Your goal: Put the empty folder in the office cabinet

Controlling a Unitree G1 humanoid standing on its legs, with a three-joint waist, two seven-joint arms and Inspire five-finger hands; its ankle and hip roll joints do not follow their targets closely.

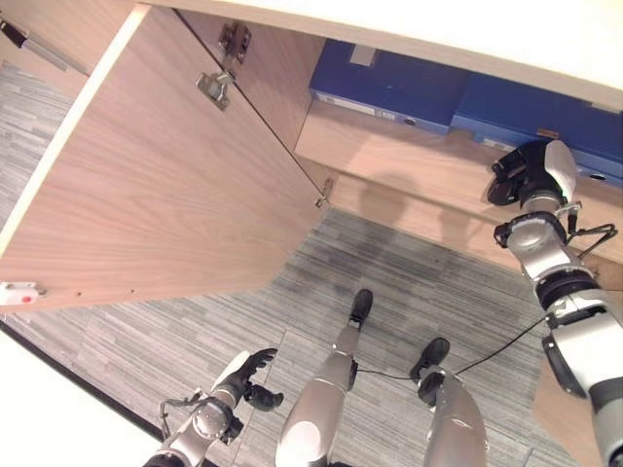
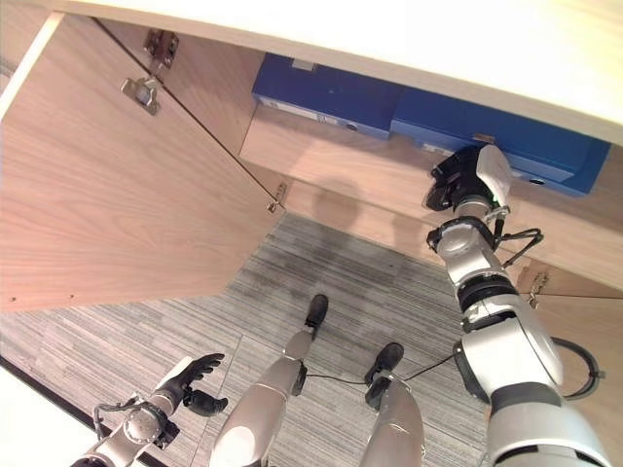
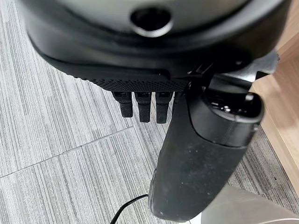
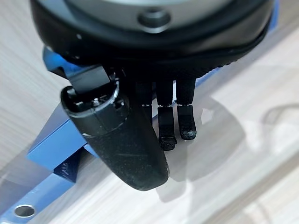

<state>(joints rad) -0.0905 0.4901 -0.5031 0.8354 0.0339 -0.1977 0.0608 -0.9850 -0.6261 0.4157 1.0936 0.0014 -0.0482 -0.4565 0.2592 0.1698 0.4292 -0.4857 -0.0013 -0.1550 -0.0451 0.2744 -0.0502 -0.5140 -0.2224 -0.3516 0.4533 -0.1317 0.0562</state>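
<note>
Two blue folders lie flat on a shelf of the open wooden office cabinet: one further left, one to its right. My right hand is raised in front of the right-hand folder's edge, closed, with nothing in it. In the right wrist view its fingers hang over the pale shelf board, and a blue folder lies just beside the thumb, apart from it. My left hand hangs low over the grey carpet, open and empty.
The cabinet door stands swung wide open to the left, its hinges showing at the inner wall. A pale top board overhangs the shelf. Grey striped carpet covers the floor below.
</note>
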